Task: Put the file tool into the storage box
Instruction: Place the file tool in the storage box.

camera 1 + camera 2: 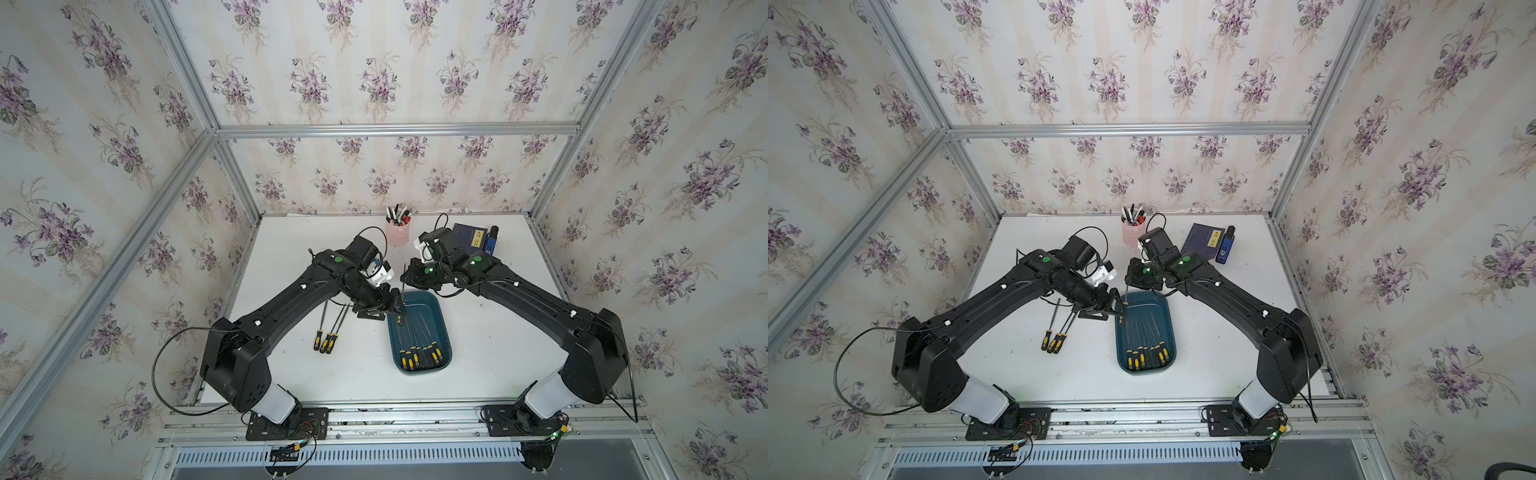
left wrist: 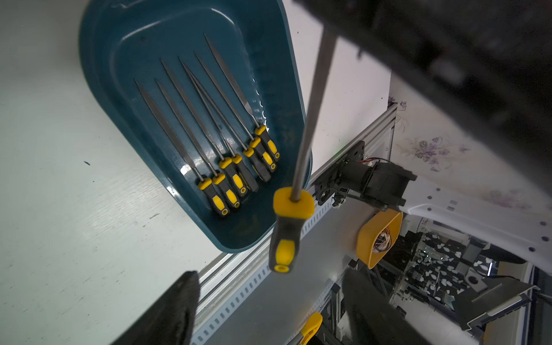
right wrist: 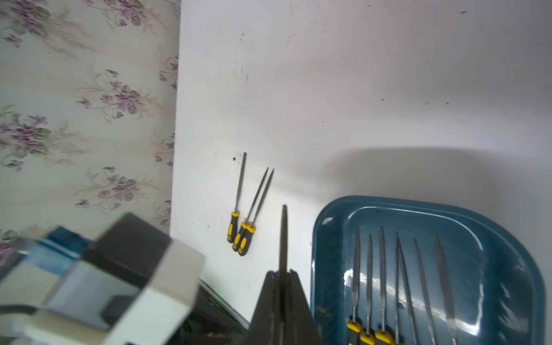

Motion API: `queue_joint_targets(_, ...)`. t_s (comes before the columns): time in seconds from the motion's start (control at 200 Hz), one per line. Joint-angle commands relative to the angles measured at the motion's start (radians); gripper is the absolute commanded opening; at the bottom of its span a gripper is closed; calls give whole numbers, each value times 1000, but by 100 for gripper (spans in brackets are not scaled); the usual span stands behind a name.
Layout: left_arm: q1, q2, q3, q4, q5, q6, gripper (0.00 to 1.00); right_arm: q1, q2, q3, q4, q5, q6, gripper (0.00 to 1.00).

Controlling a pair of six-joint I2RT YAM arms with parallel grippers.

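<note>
Floral purple-on-cream wallpaper lines the cell; white tabletop inside an aluminium frame.

Hidden or unclear:
- Right gripper: only the two dark fingertips show in the right wrist view, pressed together on the grey blade of a yellow-and-black-handled needle file. In both top views the arm's body covers these fingers.
- Held file hangs handle-down, blade up, over the far left end of the shallow dark teal plastic storage box. The handle does not touch the box floor.
- Left gripper: jaws spread wide, one blurred finger on each side of the hanging handle, neither touching it.
- Dark blue booklet at the table's far right is partly covered by the right arm in a top view; its yellow label is unreadable.
- Right wrist view cuts off the handles of the files in the box; a blurred white-and-black block fills its lower corner.

Counts:
- Files lying in the box: seven blades in the left wrist view, handles toward the robot, two blades crossing mid-row.
- Files loose on the table, left of the box: three, handles bunched together, two blades nearly parallel.
- Held file: one.
- Pink translucent pen cup at the far edge: one, pens too small to count.
- Blue cylindrical device beside the booklet: one.
</note>
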Motion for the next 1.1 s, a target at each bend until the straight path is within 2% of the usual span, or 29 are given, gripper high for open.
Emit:
queue_joint_targets(0.0, 66, -34, 14, -12, 4, -21, 100, 2, 32, 18, -131, 82, -62, 0)
queue_joint_targets(0.12, 164, -84, 8, -29, -34, -32, 100, 17, 93, 20, -189, 106, -109, 0)
queue_joint_targets(0.255, 213, -106, -31, -40, -59, -17, 100, 65, 192, 58, -240, 135, -141, 0)
queue_joint_targets(0.564, 231, -171, -162, -9, -89, -27, 100, 133, 283, 51, -240, 146, -144, 0)
queue_joint_targets(1.099, 264, -171, -234, 2, -126, -10, 100, 164, 322, -23, -172, 152, -90, 0)
